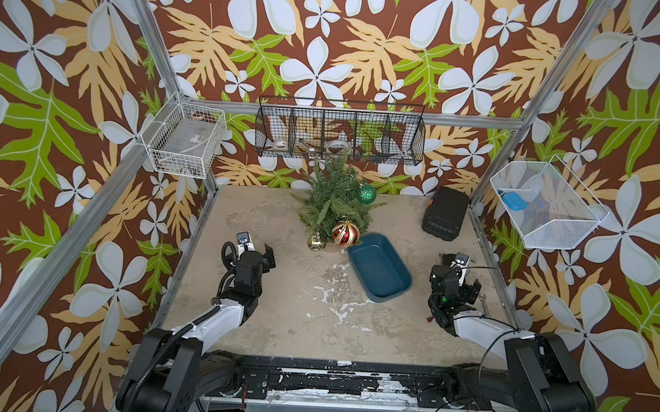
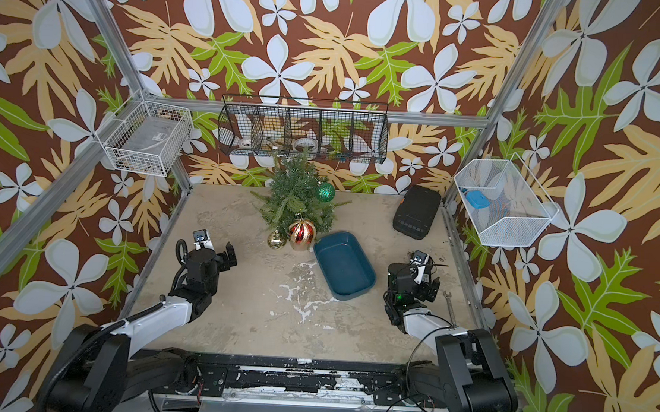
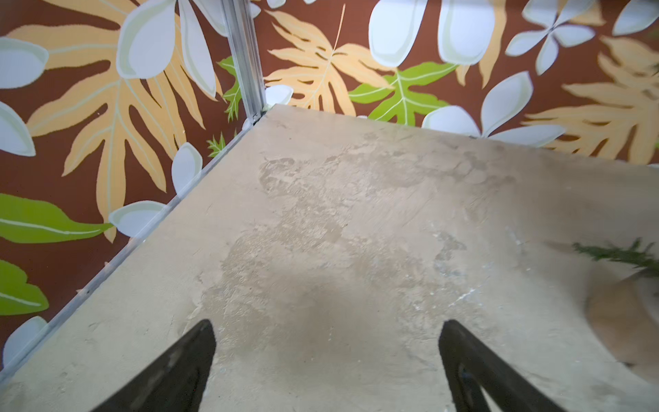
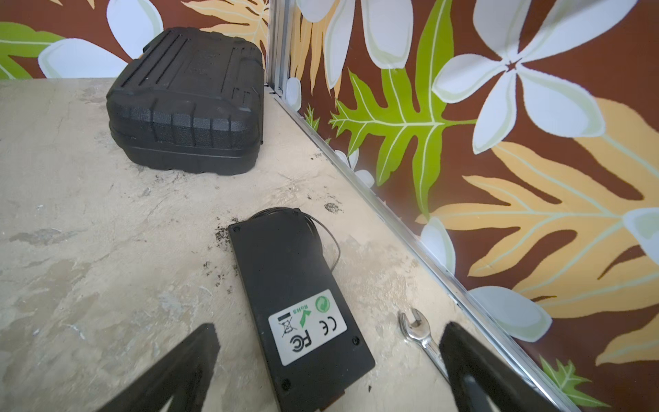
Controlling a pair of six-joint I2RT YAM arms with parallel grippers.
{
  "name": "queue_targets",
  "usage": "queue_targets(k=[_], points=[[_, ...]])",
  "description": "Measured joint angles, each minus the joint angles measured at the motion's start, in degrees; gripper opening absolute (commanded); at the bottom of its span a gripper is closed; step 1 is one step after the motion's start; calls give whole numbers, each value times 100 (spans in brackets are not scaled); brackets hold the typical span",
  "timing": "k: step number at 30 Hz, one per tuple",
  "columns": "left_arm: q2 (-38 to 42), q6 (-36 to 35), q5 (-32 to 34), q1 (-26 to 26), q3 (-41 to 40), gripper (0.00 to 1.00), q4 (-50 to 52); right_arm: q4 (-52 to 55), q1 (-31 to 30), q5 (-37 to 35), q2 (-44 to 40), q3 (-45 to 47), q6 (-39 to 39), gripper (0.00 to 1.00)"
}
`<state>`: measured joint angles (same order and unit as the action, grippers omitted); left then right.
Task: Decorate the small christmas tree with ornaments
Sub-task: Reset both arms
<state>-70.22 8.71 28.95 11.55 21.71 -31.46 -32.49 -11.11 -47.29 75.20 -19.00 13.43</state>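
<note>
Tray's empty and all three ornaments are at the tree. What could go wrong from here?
The striped ball and gold ball sit low at the tree's front edge; whether they hang or rest on the table is unclear, so they may roll away.
The right arm's open fingers are near a thin wire; moving low could snag it.

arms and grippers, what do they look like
Both arms have black joint housings and white forearm links: left arm, right arm. Black cables loop along each; a green light glows on the right wrist. The fingers are black, tapering to blunt tips.
</note>
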Motion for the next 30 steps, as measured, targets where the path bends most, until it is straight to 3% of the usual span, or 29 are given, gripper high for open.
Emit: queue_targets(k=[8, 16, 18, 21, 30], points=[[-787, -492, -31, -33, -719, 100, -2006, -2024, 225, 389, 271, 575, -494, 100], [-1086, -743, -717, -299, -1093, 100, -3305, -2949, 535, 2011, 673, 645, -955, 100], [-1220, -743, -984, -391, -1331, 100, -3764, -3635, 769, 2341, 984, 909, -957, 100], [-1307, -743, -1174, -444, -1381, 100, -3834, -3591, 815, 2765, 938, 935, -962, 100], [-1349, -726, -1259, -466, -1392, 100, -4286, -3751, 758, 2968, 935, 841, -1047, 100]])
